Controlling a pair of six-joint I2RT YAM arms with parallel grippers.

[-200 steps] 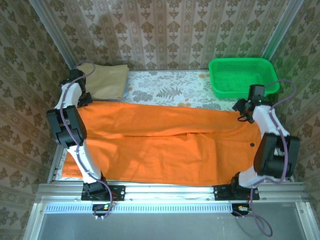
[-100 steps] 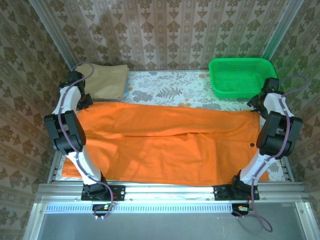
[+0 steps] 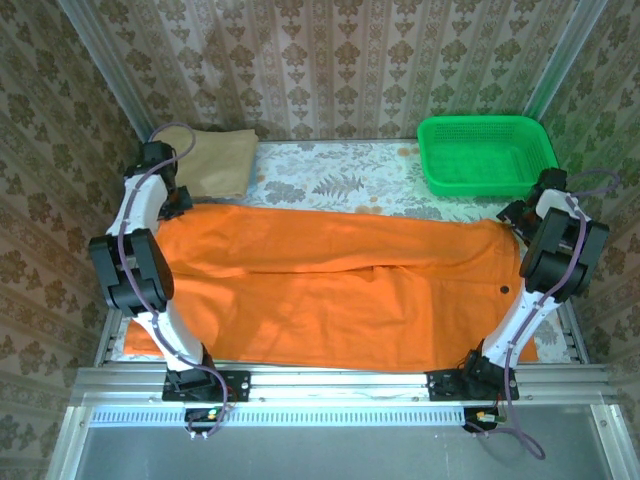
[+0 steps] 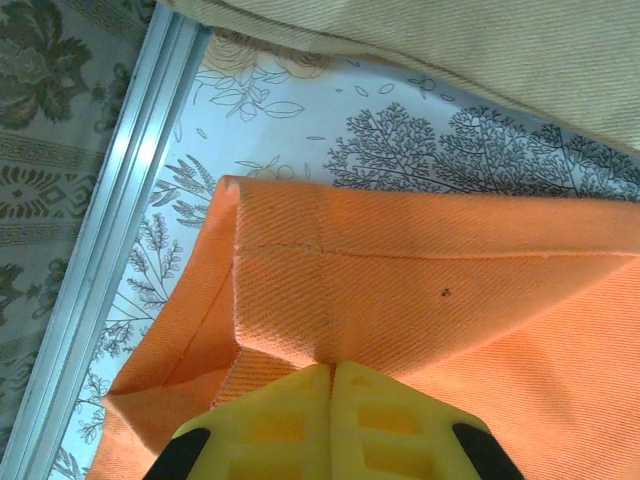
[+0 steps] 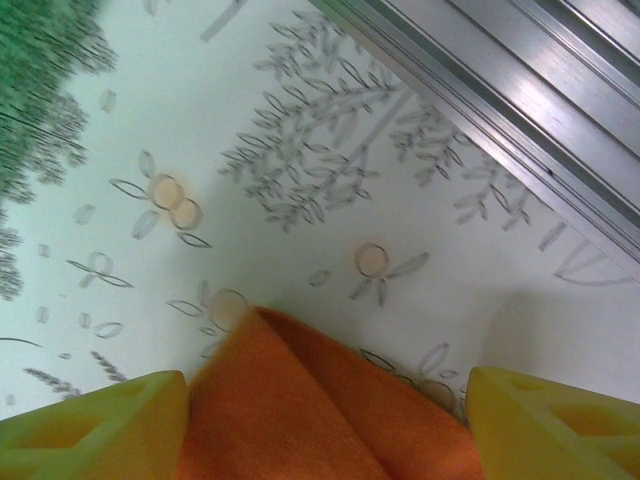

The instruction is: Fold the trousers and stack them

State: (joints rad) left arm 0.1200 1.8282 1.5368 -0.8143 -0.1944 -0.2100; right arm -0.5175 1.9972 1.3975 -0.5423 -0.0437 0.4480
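Note:
The orange trousers [image 3: 330, 290] lie spread flat across the table, legs running left to right. At their far left corner my left gripper [image 3: 172, 205] is shut on the fabric. In the left wrist view its yellow fingertips [image 4: 332, 368] pinch the hemmed corner of the trousers [image 4: 450, 300], which puckers up at the pinch. My right gripper [image 3: 512, 213] sits at the far right corner. In the right wrist view it [image 5: 325, 385] is open, its yellow fingers wide apart on either side of a pointed corner of orange cloth [image 5: 300, 410] that lies on the table.
A green plastic basket [image 3: 485, 150] stands at the back right. A folded tan cloth [image 3: 215, 160] lies at the back left, close beyond the left gripper [image 4: 450, 50]. Aluminium rails [image 4: 110, 230] [image 5: 520, 110] run along the table's sides. The floral tablecloth [image 3: 340, 180] shows behind the trousers.
The right arm has swung outward and back, bringing its gripper to the trousers' far right corner. The left gripper has shifted slightly to the right, still holding its corner.

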